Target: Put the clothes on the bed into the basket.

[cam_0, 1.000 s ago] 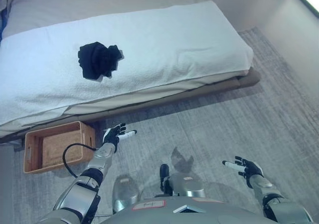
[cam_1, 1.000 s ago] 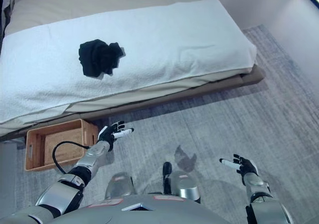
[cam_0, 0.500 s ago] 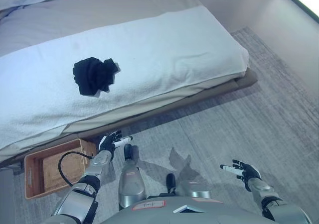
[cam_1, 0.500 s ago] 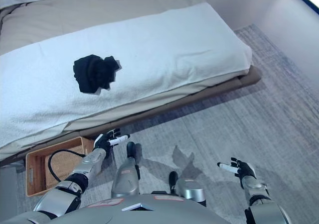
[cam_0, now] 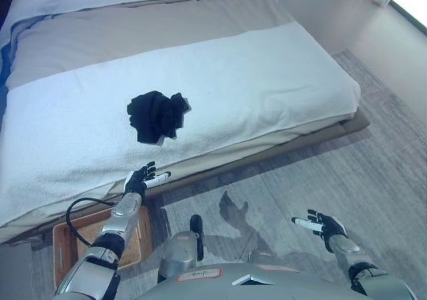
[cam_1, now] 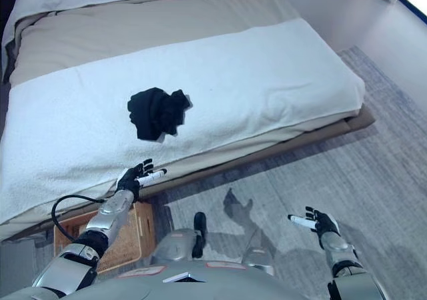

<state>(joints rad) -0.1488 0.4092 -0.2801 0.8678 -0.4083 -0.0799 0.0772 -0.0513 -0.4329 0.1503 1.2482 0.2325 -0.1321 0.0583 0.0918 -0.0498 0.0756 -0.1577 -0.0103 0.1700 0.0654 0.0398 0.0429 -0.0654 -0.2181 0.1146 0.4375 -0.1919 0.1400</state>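
Left hand (cam_0: 141,179) held out with fingers spread and relaxed, empty, at the near edge of the bed (cam_0: 280,80), just short of the black clothes (cam_0: 157,116) bunched on the white cover (cam_0: 60,133), not touching them. Right hand (cam_0: 323,225) also spread wide and empty, low over the grey rug (cam_0: 333,173), well apart from the bed. Wooden basket (cam_0: 137,237) on the floor beside the bed, under the left arm, partly hidden.

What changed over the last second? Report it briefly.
The robot stepped closer to the bed, so the whole view shifted. Its left hand now reaches the bed's near edge, short of the black clothes. Nothing was grasped; both hands' fingers stay open, right hand low over the floor, basket by the bed.
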